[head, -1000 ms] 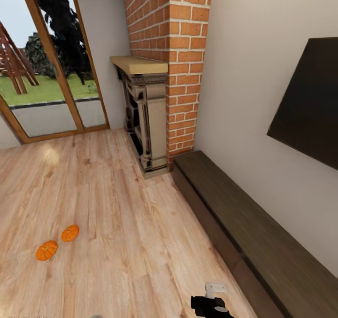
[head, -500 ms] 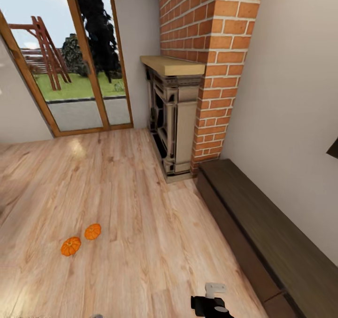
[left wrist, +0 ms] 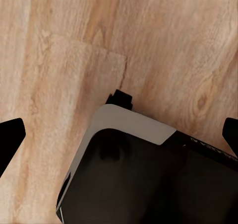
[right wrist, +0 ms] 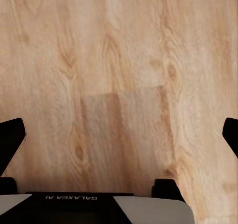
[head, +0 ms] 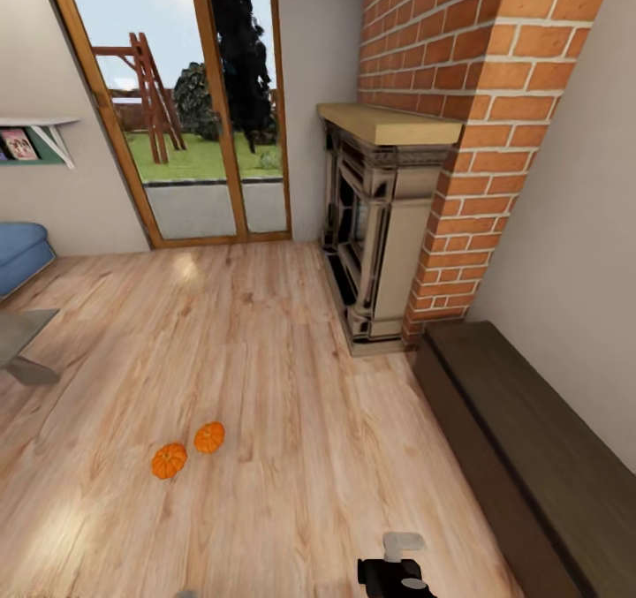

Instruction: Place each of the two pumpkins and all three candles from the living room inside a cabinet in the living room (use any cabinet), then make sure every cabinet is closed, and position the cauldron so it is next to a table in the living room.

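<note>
Two small orange pumpkins lie side by side on the wooden floor, one (head: 169, 460) nearer me and the other (head: 209, 437) just beyond it. The long, low dark-brown cabinet (head: 530, 457) runs along the right wall with its front panels shut. In the left wrist view my left gripper (left wrist: 119, 137) is open, its fingertips (left wrist: 10, 139) wide apart above my dark base and the floor. My right gripper (right wrist: 119, 134) is open too, with only floorboards between its fingertips (right wrist: 230, 134). Both grippers are far from the pumpkins. No candles or cauldron are in sight.
A stone fireplace (head: 380, 227) stands against the brick chimney (head: 477, 94) beyond the cabinet's far end. Glass doors (head: 194, 112) are set in the back wall. A blue sofa (head: 18, 253) and a grey table corner (head: 22, 342) show at the left edge.
The head camera has swung left, so the pumpkins, fireplace and cabinet have slid right in the picture and the sofa and table corner have come into view. Nothing on the floor has moved.
</note>
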